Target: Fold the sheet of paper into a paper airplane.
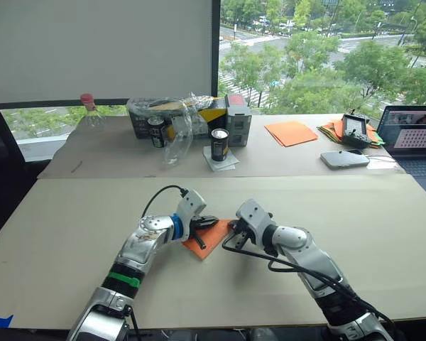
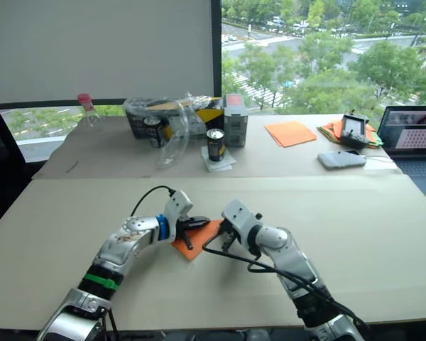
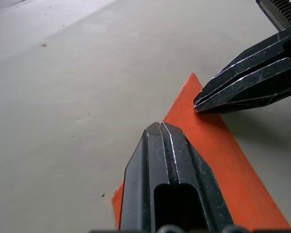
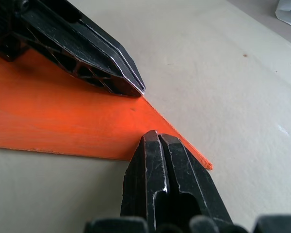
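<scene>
Paper (image 1: 211,235), already folded into a narrow orange wedge, lies flat on the table (image 1: 71,234) between both closed end effectors, left (image 1: 205,222) and right (image 1: 232,229), pressing creases; I judge wing folds remain.

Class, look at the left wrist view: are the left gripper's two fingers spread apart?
No: the left gripper has its two fingers pressed together, tips resting on the folded orange sheet of paper.
</scene>
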Available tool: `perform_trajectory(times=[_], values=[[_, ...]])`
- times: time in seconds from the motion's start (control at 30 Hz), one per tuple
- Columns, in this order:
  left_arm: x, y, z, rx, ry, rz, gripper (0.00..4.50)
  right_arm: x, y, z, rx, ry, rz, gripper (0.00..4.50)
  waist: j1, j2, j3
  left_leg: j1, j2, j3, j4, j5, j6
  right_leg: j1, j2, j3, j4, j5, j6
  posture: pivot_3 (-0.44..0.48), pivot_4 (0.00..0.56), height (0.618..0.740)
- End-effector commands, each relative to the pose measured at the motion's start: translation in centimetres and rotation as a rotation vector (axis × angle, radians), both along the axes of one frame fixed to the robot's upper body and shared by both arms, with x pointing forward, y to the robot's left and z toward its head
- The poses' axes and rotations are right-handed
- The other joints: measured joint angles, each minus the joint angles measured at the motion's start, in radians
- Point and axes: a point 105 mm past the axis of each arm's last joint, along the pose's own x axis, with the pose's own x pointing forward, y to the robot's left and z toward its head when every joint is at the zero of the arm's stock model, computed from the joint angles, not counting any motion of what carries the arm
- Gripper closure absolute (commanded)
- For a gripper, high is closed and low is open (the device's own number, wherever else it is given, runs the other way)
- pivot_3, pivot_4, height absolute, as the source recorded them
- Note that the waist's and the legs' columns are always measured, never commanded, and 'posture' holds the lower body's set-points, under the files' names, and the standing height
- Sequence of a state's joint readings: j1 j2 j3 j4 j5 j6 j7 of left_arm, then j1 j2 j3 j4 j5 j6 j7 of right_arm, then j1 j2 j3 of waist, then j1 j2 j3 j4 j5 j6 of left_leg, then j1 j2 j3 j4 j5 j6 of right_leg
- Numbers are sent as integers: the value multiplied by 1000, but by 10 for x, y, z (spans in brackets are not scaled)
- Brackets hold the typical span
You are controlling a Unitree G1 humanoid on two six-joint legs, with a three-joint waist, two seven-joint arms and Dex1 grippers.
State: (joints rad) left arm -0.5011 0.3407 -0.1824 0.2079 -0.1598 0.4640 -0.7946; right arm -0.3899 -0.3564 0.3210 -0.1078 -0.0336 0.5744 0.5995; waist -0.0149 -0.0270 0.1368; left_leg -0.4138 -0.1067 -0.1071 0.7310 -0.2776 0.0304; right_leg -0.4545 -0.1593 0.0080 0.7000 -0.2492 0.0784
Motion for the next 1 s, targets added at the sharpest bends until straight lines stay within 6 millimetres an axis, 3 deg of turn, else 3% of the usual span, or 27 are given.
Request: perform_trajectory(times=[0.03, 0.2, 0.27, 0.57, 0.63, 0.77, 0.87, 1.0], values=[[-2, 33, -14, 42, 59, 103, 4487, -4, -4, -27, -53, 111, -7, 4500, 0, 0, 0, 1, 0, 0, 0, 0, 0, 0, 0, 0, 0, 0, 0, 0, 150, 670], [-9, 47, -15, 49, 66, 133, 4487, -3, -3, -28, -60, 114, 16, 4500, -4, 0, -1, 6, 1, 0, -1, 0, 0, 2, 0, 0, 0, 0, 0, 0, 150, 670], [-7, 48, -7, 6, 41, 162, 4487, -2, -1, -28, -61, 113, 23, 4500, -5, 0, -1, 7, 1, 0, -1, 0, 0, 3, 1, 0, 0, 0, 0, 0, 150, 670], [1, 17, 56, -242, -151, 95, 4487, -2, 3, -27, -62, 110, 41, 4500, -2, 0, -1, 4, 1, 0, -1, 0, 0, 2, 1, 0, 0, 0, 0, 0, 150, 670], [-3, 6, 61, -268, -151, 39, 4487, -2, 3, -27, -61, 110, 40, 4500, -4, 0, -1, 4, 1, 0, -1, 0, 0, 3, 1, 0, 0, 0, 0, 0, 150, 670], [-21, -8, 37, -169, -103, -90, 4487, -2, 2, -27, -62, 109, 34, 4500, -6, 0, -1, 3, 1, 0, -1, 0, 0, 4, 1, 0, 0, 0, 0, 0, 150, 670], [-20, 1, 16, -83, -62, -61, 4487, -1, -1, -24, -61, 96, 9, 4500, -5, 0, -1, 3, 1, 1, -1, 0, 0, 3, 1, 1, 0, 0, 0, 0, 150, 670], [-16, 11, 2, -40, -22, -23, 4487, -3, -1, -16, -40, 67, -7, 4500, 1, 0, -1, 3, 1, 0, -1, 0, 0, 1, 1, 0, 0, 0, 0, 0, 150, 670]])
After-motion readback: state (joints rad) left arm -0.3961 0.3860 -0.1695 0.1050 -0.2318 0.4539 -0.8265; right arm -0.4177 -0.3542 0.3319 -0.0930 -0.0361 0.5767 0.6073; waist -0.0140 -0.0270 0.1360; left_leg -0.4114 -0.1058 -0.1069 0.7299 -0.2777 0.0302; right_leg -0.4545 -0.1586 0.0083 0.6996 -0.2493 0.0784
